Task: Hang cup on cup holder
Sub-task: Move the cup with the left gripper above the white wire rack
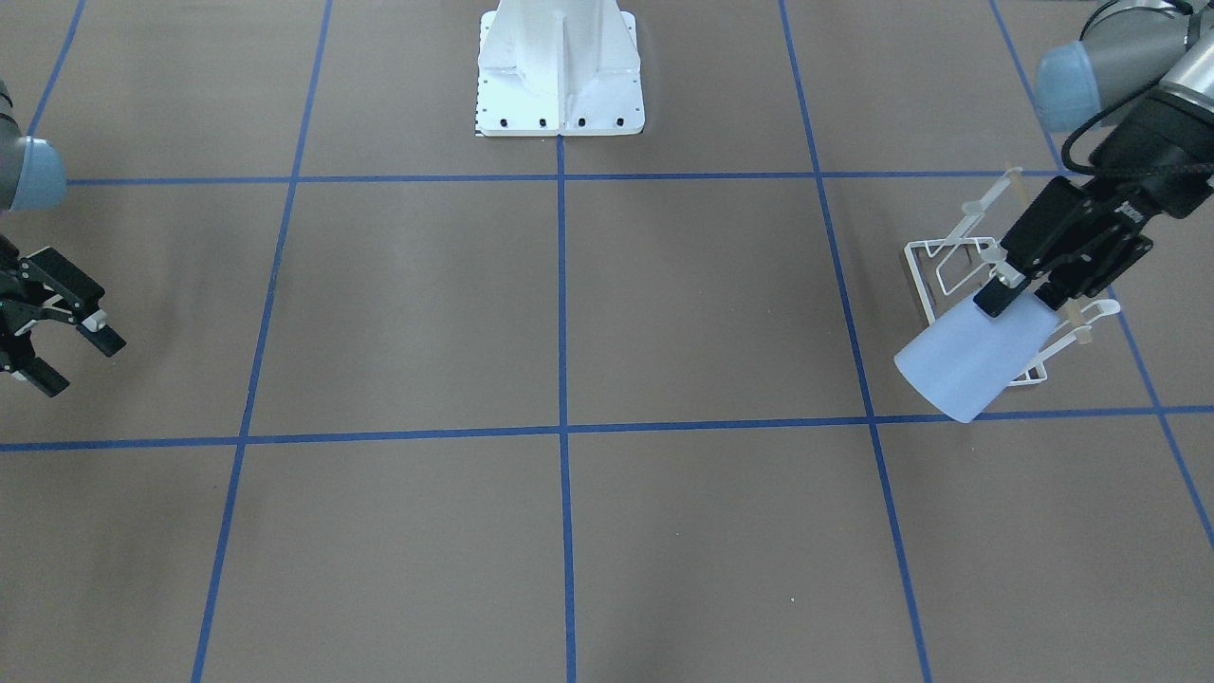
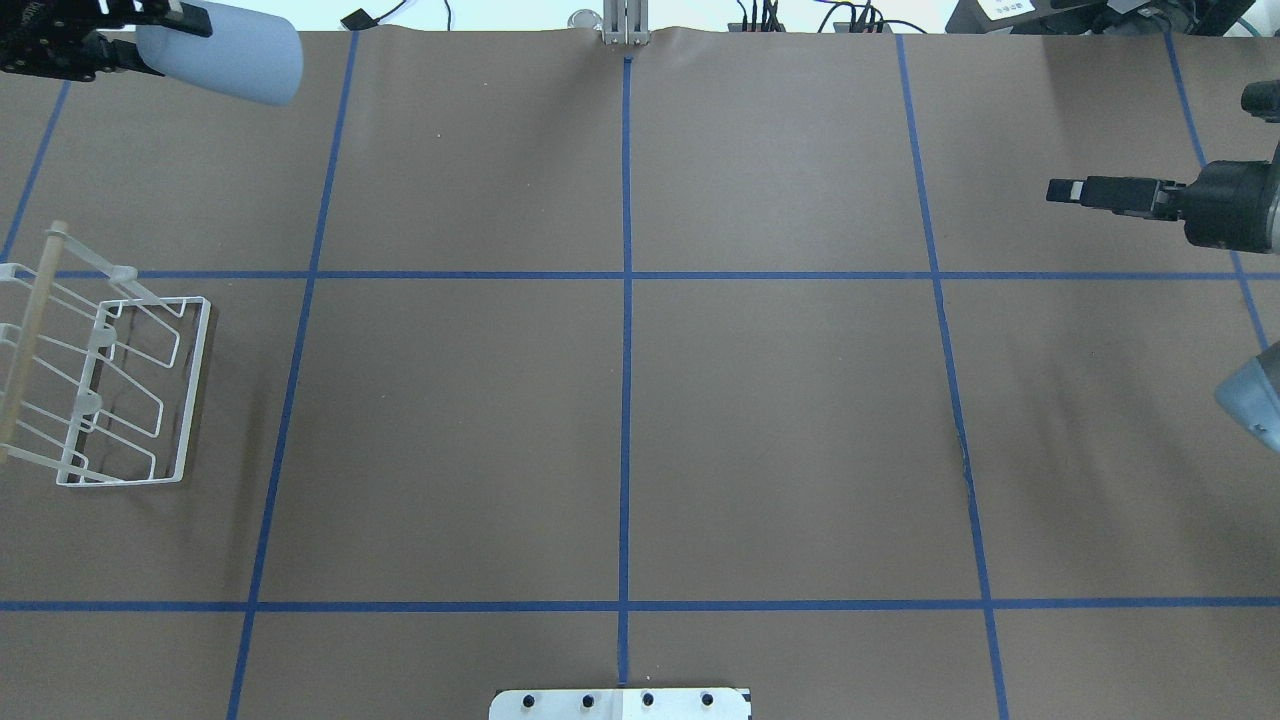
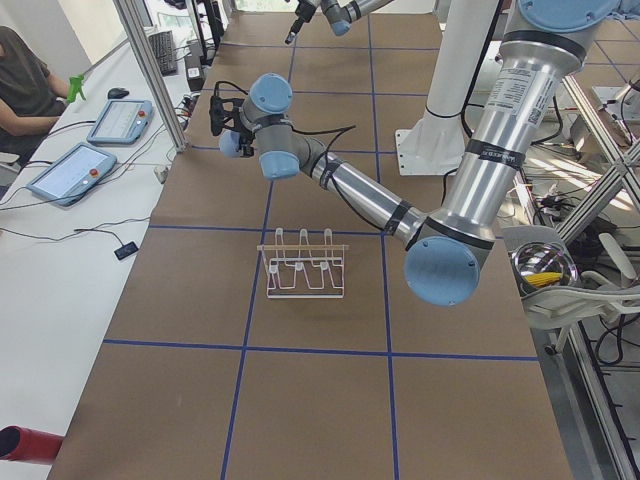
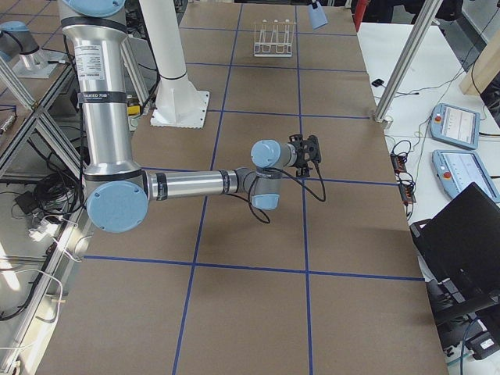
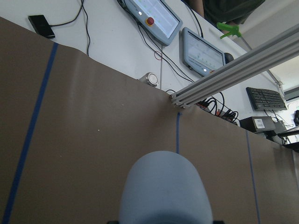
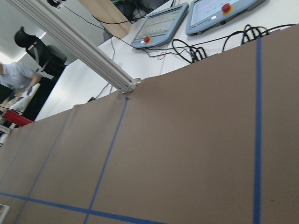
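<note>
Pick was judged done, hang not yet: cup (image 1: 977,365) was held aloft on its side, clamped at base end by L gripper (image 1: 1022,300), apart from holder (image 2: 130,390) w/ no loop entered; R gripper (image 1: 74,359) was seen spread open, empty, well off.

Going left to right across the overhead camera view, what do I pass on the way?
Cup holder → cup → white robot base → right gripper.
</note>
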`<move>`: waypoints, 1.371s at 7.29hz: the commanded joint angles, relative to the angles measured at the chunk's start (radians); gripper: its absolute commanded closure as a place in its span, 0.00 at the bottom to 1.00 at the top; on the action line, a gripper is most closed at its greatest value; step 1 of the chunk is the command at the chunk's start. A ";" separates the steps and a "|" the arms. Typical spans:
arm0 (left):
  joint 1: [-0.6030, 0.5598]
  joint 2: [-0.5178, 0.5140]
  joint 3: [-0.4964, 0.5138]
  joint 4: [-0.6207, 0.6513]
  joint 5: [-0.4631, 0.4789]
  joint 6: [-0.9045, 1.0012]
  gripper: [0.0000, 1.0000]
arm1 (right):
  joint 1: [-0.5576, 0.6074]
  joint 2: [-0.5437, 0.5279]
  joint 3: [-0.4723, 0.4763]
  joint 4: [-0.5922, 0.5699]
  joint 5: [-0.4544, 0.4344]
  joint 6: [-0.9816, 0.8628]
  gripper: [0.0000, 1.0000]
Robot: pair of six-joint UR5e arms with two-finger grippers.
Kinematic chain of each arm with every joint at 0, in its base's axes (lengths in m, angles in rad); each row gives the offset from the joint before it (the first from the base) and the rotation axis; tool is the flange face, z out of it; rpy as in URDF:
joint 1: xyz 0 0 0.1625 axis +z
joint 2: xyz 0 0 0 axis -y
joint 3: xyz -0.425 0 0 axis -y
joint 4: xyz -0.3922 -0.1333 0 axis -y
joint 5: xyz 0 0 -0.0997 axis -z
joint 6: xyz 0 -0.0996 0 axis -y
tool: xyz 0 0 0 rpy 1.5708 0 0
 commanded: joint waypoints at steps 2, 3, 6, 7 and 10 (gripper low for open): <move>-0.036 0.009 -0.141 0.548 0.007 0.477 1.00 | 0.162 -0.005 -0.009 -0.258 0.119 -0.370 0.00; -0.033 0.024 -0.210 0.725 0.056 0.596 1.00 | 0.214 0.001 -0.001 -0.364 0.190 -0.392 0.00; -0.012 0.013 -0.323 1.152 0.167 0.848 1.00 | 0.313 0.003 0.002 -0.650 0.265 -0.719 0.00; 0.002 0.013 -0.306 1.154 0.161 0.850 1.00 | 0.342 0.003 0.002 -0.746 0.299 -0.842 0.00; 0.050 0.002 -0.234 1.147 0.103 0.849 1.00 | 0.344 -0.040 0.010 -0.773 0.303 -0.914 0.00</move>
